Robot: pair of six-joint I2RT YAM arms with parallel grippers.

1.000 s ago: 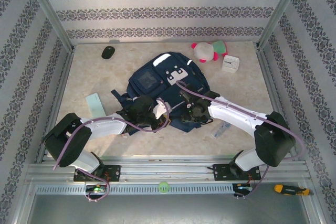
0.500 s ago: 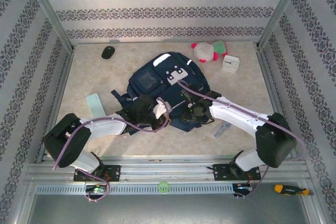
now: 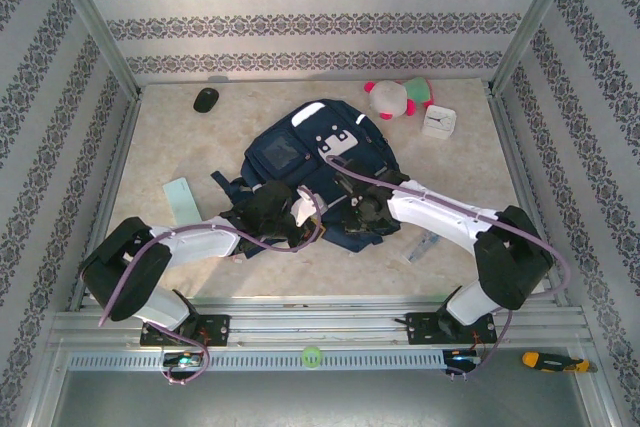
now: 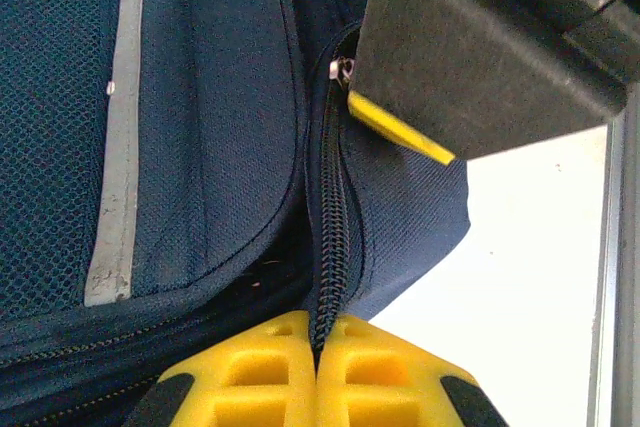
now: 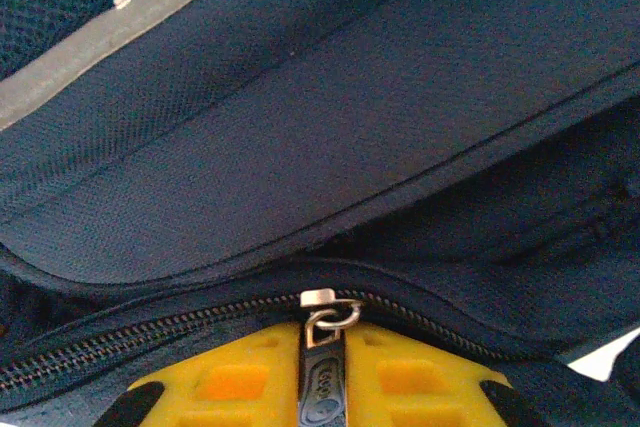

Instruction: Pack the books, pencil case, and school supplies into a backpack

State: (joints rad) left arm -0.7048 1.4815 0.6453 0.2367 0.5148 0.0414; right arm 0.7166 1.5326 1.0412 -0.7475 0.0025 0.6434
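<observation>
The navy backpack (image 3: pixel 310 162) lies flat mid-table, white stripes and grey patch up. At its near edge my left gripper (image 3: pixel 300 209) is shut on the backpack's zipper track (image 4: pixel 335 217), the teeth pinched between the yellow pads of the left gripper (image 4: pixel 318 332). Just to its right, my right gripper (image 3: pixel 352 209) is part open around the zipper pull (image 5: pixel 322 382), which hangs from the metal slider (image 5: pixel 320 299) between the right gripper's (image 5: pixel 322 347) pads. Of the school supplies, a teal square (image 3: pixel 180 197) lies left of the backpack and a clear packet (image 3: pixel 425 245) right. Books and pencil case are out of view.
A black mouse (image 3: pixel 205 99) sits at the back left. A pink-and-white plush toy (image 3: pixel 395 97) and a white clock (image 3: pixel 438 122) sit at the back right. Patterned walls close three sides. A yellow screwdriver (image 3: pixel 550 360) lies on the front rail.
My right gripper has stayed in place at the backpack's near edge. The left arm has stayed put.
</observation>
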